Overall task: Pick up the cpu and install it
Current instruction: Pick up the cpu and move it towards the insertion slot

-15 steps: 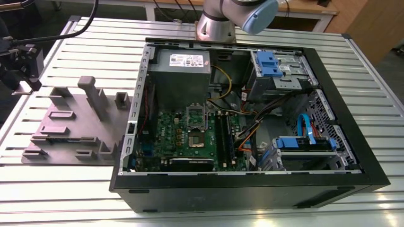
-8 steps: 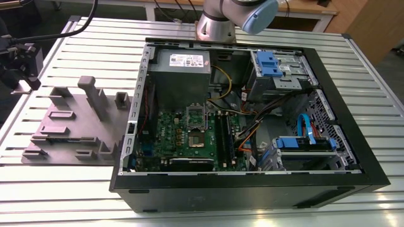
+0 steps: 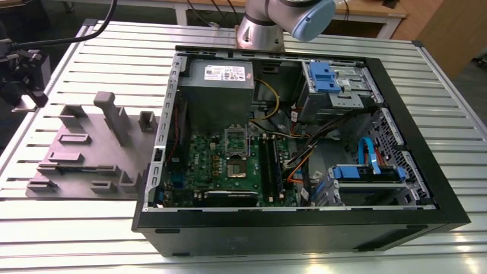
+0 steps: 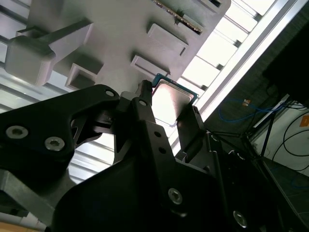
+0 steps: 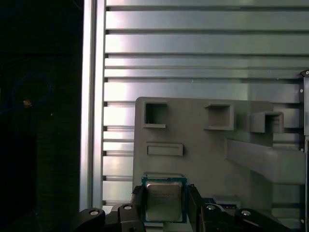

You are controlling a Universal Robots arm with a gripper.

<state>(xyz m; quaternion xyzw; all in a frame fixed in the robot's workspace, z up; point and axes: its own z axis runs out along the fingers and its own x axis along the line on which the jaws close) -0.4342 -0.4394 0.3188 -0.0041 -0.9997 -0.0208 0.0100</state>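
The cpu [image 5: 164, 200] is a small flat square chip with a silvery top and a thin blue-green rim. My gripper [image 5: 164, 205] is shut on it, one black finger [image 5: 138, 200] against each of two opposite edges. In the second wrist view the cpu [image 4: 171, 100] sits between the same fingertips of the gripper [image 4: 169, 110], held over the near edge of the grey parts fixture [image 4: 120, 43]. In the exterior view the gripper [image 3: 23, 77] hangs at the far left, above the table beside the fixture [image 3: 84, 148]. The open computer case [image 3: 304, 154] holds the green motherboard with its cpu socket [image 3: 238, 165].
The case stands on a slatted metal table [image 3: 68, 222], its walls raised around the board. Inside are cables, blue drive brackets [image 3: 365, 171] and a grey power supply [image 3: 219, 80]. The fixture carries upright posts [image 3: 106, 108]. The arm's base [image 3: 266, 25] stands behind the case.
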